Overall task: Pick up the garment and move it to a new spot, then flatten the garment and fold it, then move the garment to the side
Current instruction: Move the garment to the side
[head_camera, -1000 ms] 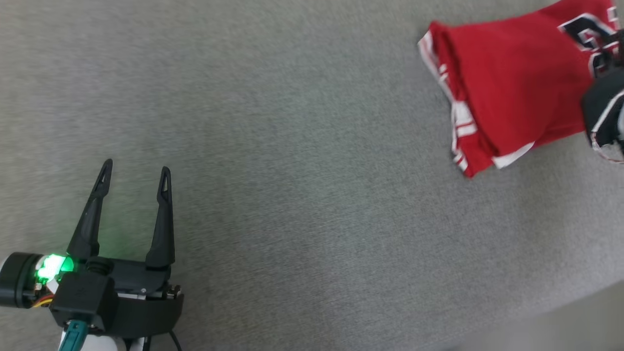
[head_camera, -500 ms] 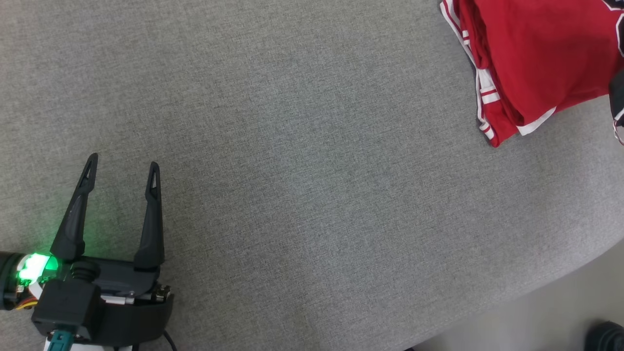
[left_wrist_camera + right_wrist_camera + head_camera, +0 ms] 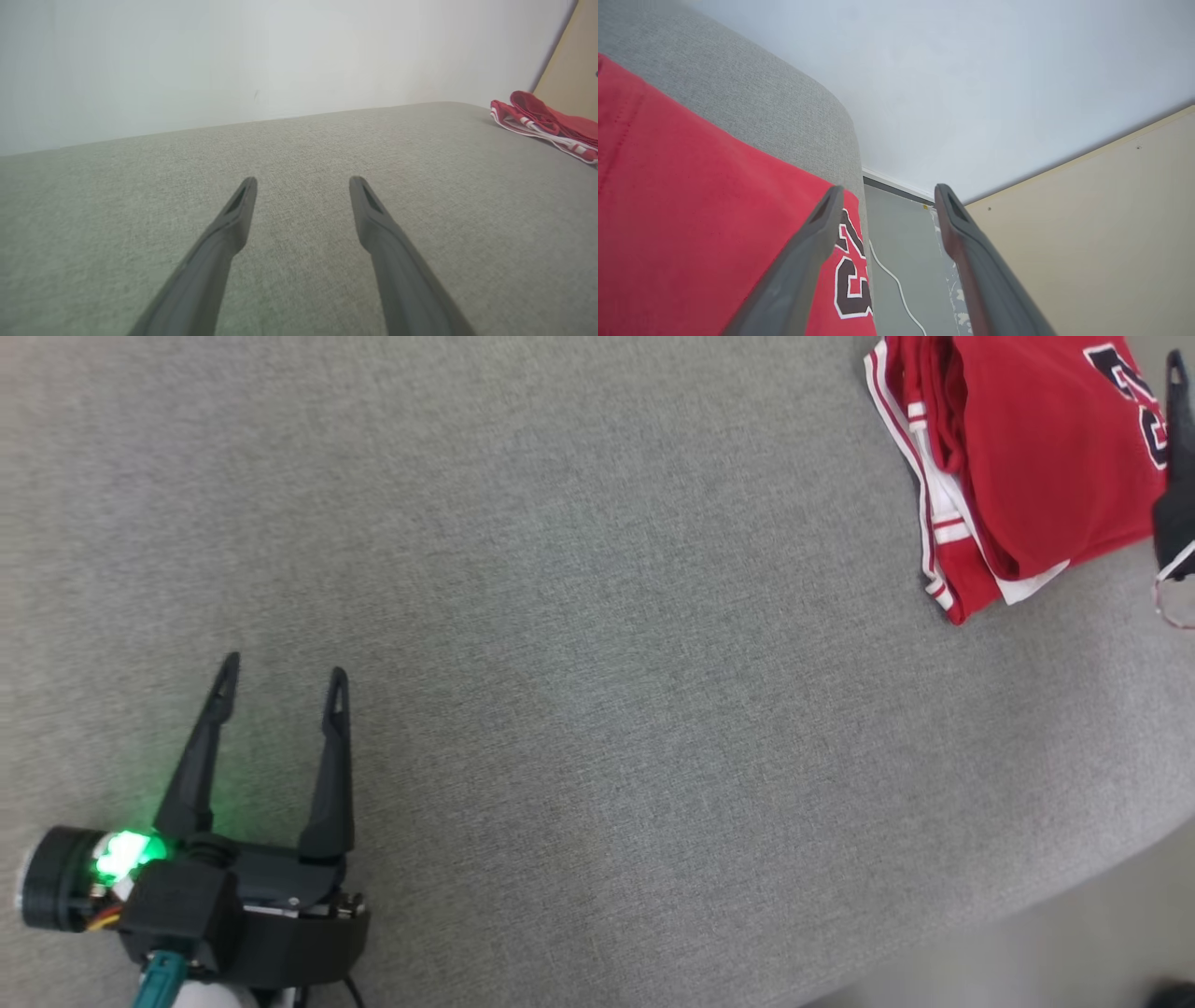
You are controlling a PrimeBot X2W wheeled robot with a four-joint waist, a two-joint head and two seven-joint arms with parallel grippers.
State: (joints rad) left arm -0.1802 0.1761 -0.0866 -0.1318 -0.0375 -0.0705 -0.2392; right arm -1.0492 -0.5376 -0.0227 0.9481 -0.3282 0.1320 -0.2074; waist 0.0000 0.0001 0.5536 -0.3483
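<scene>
Just beside right gripper [image 3: 888, 188] lies garment [image 3: 1036, 457], apparently apart.

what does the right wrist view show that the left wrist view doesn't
Right wrist view: the right end effector, open, the garment's black number print, and a white cable on the floor. Left wrist view: the left end effector, open over bare grey cushion, and the garment's white-striped trim. Both: red garment, grey cushion, pale wall, tan panel.

garment [image 3: 1036, 448] cut by top edge, number [image 3: 1117, 366] partly hidden
</scene>
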